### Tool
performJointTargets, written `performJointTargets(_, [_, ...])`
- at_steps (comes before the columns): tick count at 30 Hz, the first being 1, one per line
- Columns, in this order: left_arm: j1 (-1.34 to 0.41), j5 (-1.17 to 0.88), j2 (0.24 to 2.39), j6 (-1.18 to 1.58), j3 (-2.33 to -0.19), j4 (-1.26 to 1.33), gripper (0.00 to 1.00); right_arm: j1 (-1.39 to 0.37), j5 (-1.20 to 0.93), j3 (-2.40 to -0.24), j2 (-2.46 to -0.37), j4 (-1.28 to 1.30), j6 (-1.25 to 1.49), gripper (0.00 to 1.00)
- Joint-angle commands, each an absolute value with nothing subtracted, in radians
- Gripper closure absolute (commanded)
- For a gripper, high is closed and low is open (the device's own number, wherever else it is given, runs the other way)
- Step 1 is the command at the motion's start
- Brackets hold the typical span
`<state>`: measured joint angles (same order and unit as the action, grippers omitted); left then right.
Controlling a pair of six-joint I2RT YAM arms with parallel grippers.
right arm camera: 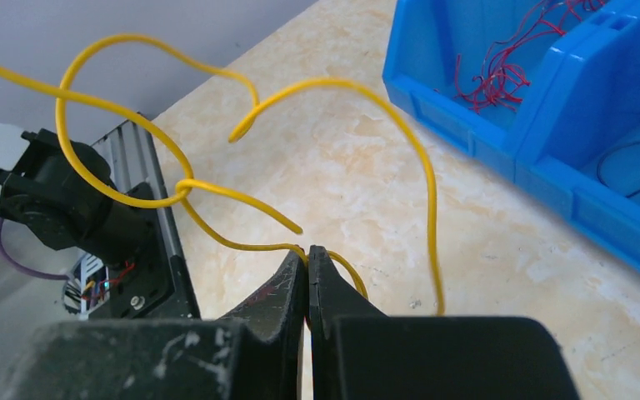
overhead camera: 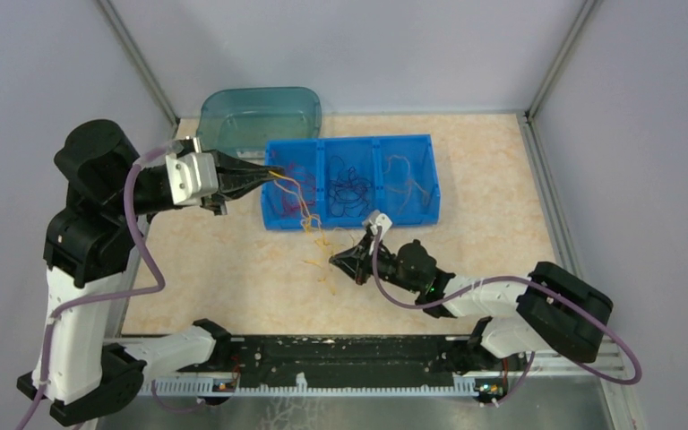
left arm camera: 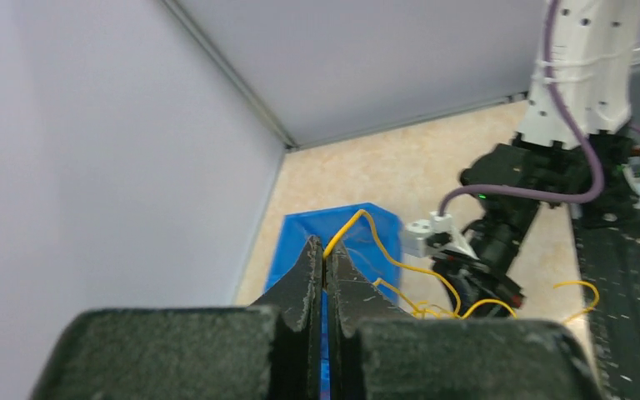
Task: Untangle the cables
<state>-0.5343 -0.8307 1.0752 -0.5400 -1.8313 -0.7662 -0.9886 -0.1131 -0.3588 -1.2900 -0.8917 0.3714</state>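
While hovering over the left end of the blue bin (overhead camera: pixel 358 220), the left tool (overhead camera: pixel 271 174) is pinching the yellow cables (left arm camera: pixel 362 213), fingers pressed together on a strand. Red cables (overhead camera: pixel 294 170) are lying in the bin's left compartment, dark cables (overhead camera: pixel 349 184) in the middle, orange cables (overhead camera: pixel 409 177) in the right. Just in front of the bin, the right tool (overhead camera: pixel 339 261) is clamping the yellow cables above the desk (overhead camera: pixel 233 269), fingers together on a strand.

— Loses the yellow cable (right arm camera: pixel 185 185) past the left edge in the right wrist view; crops the blue bin (right arm camera: pixel 542 142) at top and right.
— Too thin from above to trace.
— Left wrist view: hides most of that bin behind the jaws.
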Motion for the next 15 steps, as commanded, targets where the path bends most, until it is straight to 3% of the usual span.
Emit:
performJointTargets(1, [-0.539,-0.672,1.036,-0.61,-1.846,-0.588,1.0,-0.999,-0.077,-0.309,-1.263,-0.905,0.419,1.0])
performJointTargets(10, [-0.539,-0.305,1.008,-0.756,-1.792,-0.209,1.0,-1.032,0.023,-0.213,-1.217,-0.79,0.452,1.0])
performJointTargets(15, [-0.539,-0.362,1.014,-0.735,-1.82,-0.254,1.0,-1.048,-0.016,-0.208,-1.175,-0.774,0.437,0.97])
